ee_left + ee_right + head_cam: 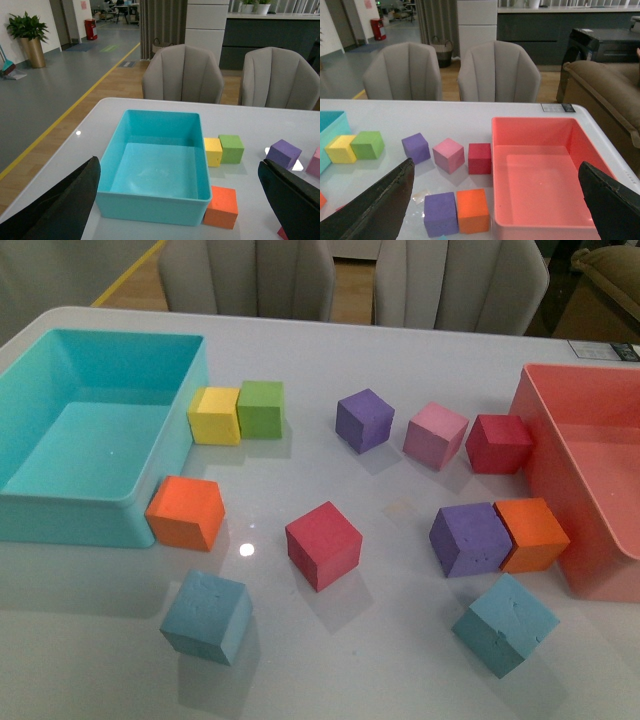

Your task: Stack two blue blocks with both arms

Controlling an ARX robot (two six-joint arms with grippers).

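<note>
Blocks, front view: left blue block (205,617) and right blue block (505,623) sit on the worktop (400,675) near its front edge, well apart and not stacked. No arm shows here.
Risk, crowding: right blue block lies near a purple cube (470,538) and an orange cube (531,533), so a broad finger coming down could nudge either. A red cube (323,544) stands between the two blues and further back; a block carried low might clip it.
Risk, alignment: the two blue blocks are turned at different angles. If not squared up, the top one would likely overhang and tip.
Risk, material: the foam probably gives under a squeeze and may spring on release. The glossy worktop may let the base block slide.
Risk, arms: both arms meeting over one spot could collide.
Bins, front view: turquoise bin (70,522) is empty. The salmon bin (558,505) is bare where seen, but part of it is cut off.
Left wrist view: left pincer (179,167) is spread wide, grasping nothing, above the turquoise bin's near side. The bin is empty. A yellow cube (213,151) and a green cube (231,148) touch each other just beside the bin's outer wall. No blue block shows.
Right wrist view: right pincer (495,170) is released and holds nothing. Most of the salmon bin shows, and it is empty. Neither blue block is clearly visible.
</note>
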